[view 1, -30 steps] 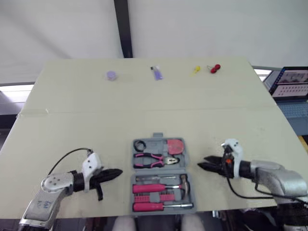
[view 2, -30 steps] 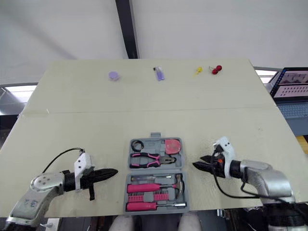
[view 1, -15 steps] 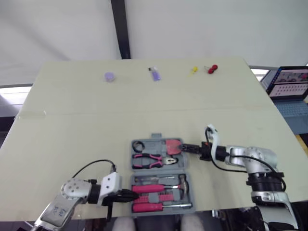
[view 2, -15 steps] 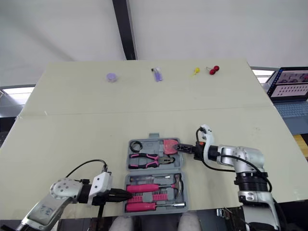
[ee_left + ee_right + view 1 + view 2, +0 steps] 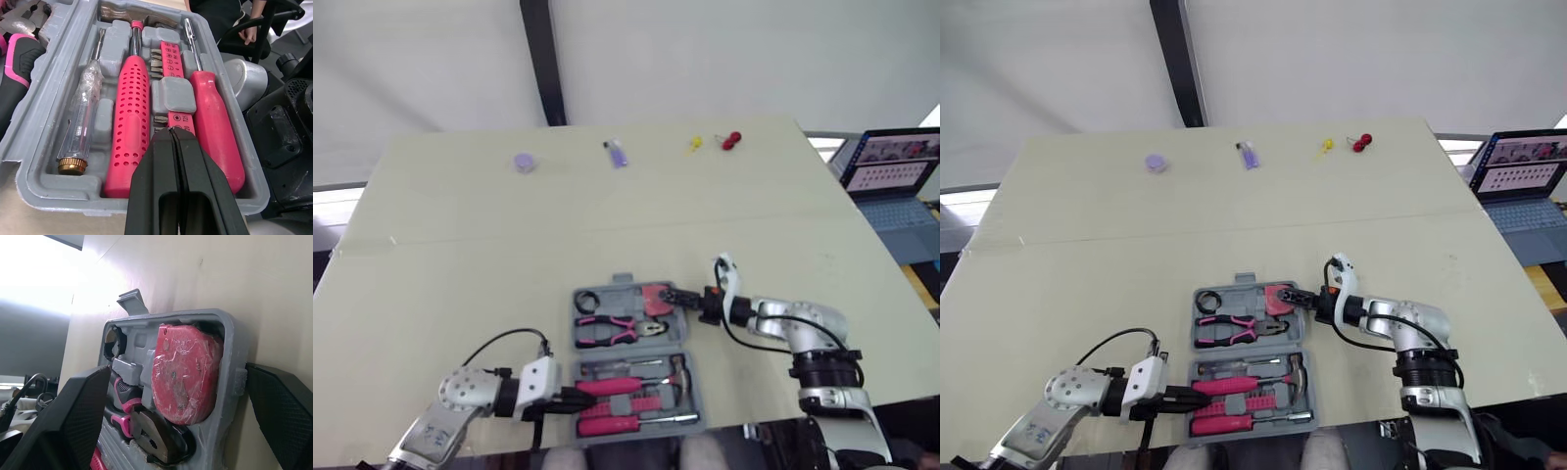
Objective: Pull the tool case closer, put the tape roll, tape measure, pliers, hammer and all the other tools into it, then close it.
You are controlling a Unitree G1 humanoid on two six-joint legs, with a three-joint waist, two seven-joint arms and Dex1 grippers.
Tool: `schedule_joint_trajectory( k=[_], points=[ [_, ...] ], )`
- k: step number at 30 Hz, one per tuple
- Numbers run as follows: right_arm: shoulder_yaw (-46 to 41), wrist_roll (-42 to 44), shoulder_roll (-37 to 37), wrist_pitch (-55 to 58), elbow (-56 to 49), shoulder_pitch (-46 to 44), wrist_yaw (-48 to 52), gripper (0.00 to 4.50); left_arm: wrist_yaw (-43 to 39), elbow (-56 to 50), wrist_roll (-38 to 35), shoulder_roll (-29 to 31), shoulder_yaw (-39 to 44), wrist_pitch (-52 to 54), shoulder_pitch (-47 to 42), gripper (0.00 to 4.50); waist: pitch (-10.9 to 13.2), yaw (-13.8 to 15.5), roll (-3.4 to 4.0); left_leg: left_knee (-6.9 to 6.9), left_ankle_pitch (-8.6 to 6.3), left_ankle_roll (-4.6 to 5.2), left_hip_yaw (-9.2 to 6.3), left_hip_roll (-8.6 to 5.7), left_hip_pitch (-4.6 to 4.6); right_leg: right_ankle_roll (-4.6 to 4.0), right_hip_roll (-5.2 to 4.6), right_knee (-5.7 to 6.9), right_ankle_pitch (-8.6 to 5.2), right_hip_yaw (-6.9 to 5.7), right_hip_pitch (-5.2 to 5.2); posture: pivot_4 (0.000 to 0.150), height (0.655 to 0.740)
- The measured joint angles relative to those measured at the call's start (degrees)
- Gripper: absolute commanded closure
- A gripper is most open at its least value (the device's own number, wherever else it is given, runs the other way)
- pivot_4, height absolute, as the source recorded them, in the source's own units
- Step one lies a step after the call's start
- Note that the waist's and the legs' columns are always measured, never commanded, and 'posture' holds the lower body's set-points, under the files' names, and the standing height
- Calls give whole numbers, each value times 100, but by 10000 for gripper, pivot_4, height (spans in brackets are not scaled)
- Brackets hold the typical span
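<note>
Two halves of the open tool case lie flat on the desk at the lower centre of the frame. The tape roll, tape measure, pliers and hammer are bedded in their recesses. The left hand, clenched on nothing, is set at the left rim of the lower half. The right hand is spread wide astride the upper half's right wall, beside the tape measure. Closing is judged to be the step in hand. The wall should be pinched firmly, the lower half pressed down, and the upper half swung over until the latch is seated.
</note>
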Motion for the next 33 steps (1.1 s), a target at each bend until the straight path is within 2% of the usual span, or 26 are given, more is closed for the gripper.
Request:
schedule_joint_trajectory(
  k=[10, 18, 25, 33],
  points=[
    [-179, 518, 172, 145, -120, 411, 307, 394, 27, 99, -114, 35, 247, -269, 355, 45000, 17, -46, 28, -6, 0, 0, 1, 0, 0, 0, -1, -3, 0, 2, -4, 1500, 7400],
    [-182, 994, -124, 325, -605, 422, 693, 394, 177, 170, -397, -126, 420, -163, 588, 45000, 25, -30, 41, -4, 0, 1, 0, -1, -3, 0, -1, -5, 0, 3, -5, 1500, 7400],
    [11, 957, -454, 219, -684, 368, 873, 394, 202, 220, -401, -217, 435, -238, 602, 45000, 25, -26, 42, -4, -1, 1, 2, -2, -3, 0, -1, -11, 0, 4, -3, 1500, 7400],
    [629, 646, -922, -206, -679, 185, 1382, 394, 204, 247, -459, -349, 444, -192, 603, 45000, 26, -26, 43, -3, 0, 0, 3, -2, -3, 0, -1, -15, 0, 4, -2, 1500, 7400]
  ],
)
